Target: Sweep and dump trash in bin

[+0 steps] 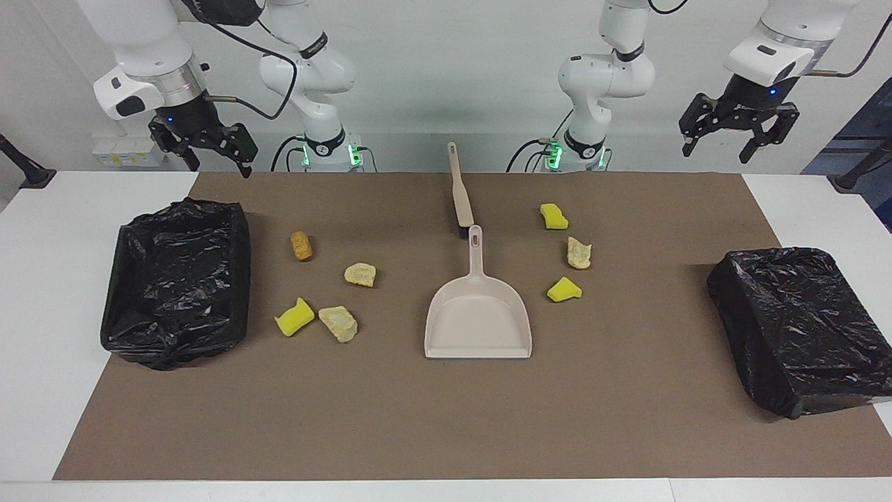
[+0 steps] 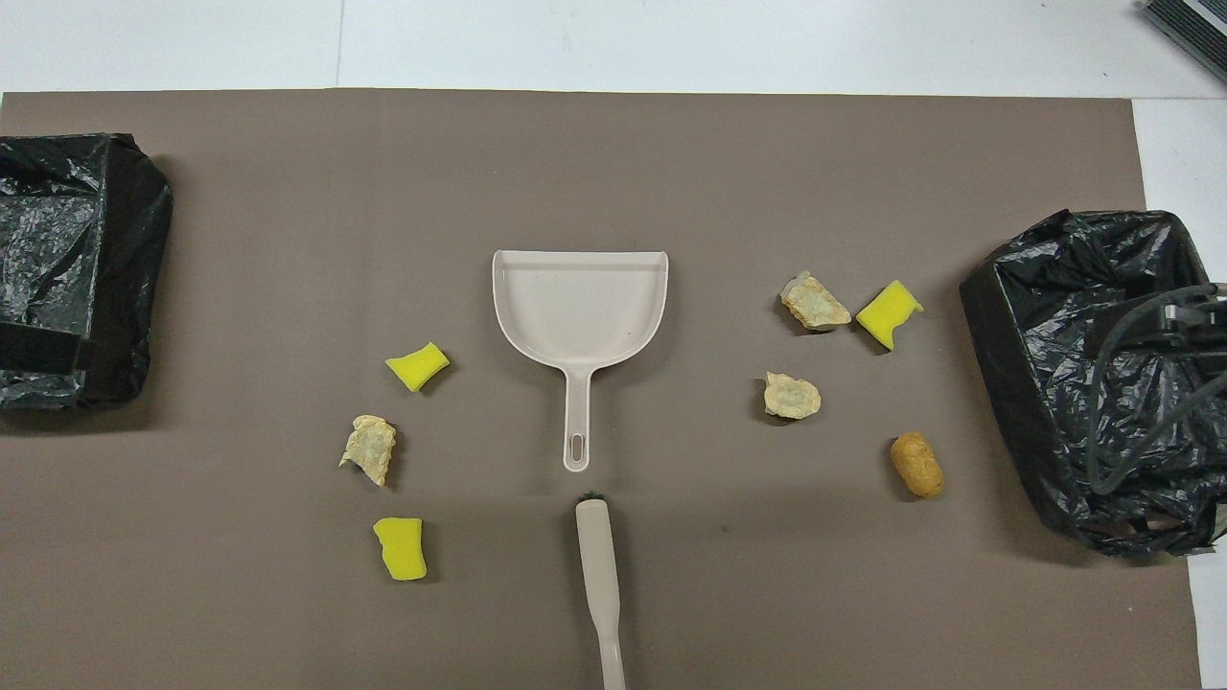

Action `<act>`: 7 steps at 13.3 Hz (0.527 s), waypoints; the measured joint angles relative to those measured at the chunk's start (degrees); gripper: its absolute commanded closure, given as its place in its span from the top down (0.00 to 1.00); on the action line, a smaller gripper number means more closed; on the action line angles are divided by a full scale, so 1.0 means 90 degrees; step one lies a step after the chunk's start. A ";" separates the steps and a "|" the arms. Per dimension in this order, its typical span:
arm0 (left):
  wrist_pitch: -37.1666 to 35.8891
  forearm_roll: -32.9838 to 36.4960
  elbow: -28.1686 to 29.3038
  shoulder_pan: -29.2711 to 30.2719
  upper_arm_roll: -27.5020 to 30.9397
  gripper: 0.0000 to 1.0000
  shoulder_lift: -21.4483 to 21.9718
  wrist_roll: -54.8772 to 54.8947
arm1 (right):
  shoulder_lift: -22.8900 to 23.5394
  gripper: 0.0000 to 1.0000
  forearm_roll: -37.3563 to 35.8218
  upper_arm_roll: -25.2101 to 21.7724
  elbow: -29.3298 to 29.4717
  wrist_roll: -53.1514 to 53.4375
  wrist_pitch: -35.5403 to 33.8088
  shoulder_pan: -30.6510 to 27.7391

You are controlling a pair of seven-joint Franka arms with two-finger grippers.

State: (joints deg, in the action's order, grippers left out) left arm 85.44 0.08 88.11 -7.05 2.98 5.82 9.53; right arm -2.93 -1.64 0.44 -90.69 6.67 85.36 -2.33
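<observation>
Nothing started: both grippers, left gripper (image 1: 739, 143) and right gripper (image 1: 202, 150), hang wide, empty; next, grasp brush (image 1: 460, 199) and dustpan (image 1: 478, 307) for 7 scraps.

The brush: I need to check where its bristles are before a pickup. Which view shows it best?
The facing view: the whole brush shows there, handle toward the robots, its dark bristle end by the dustpan handle. The overhead view cuts off the brush handle at the bottom edge and shows only a sliver of bristles.
</observation>
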 measured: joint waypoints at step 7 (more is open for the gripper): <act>0.0000 0.0000 0.0000 0.0000 0.0000 1.00 0.0000 0.0000 | 0.0000 1.00 0.0082 0.0080 -0.0003 0.0000 0.0063 0.0019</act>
State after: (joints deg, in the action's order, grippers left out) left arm 85.44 0.08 88.11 -7.05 2.98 5.82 9.53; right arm -2.93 -0.90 1.16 -90.72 6.67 85.93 -2.16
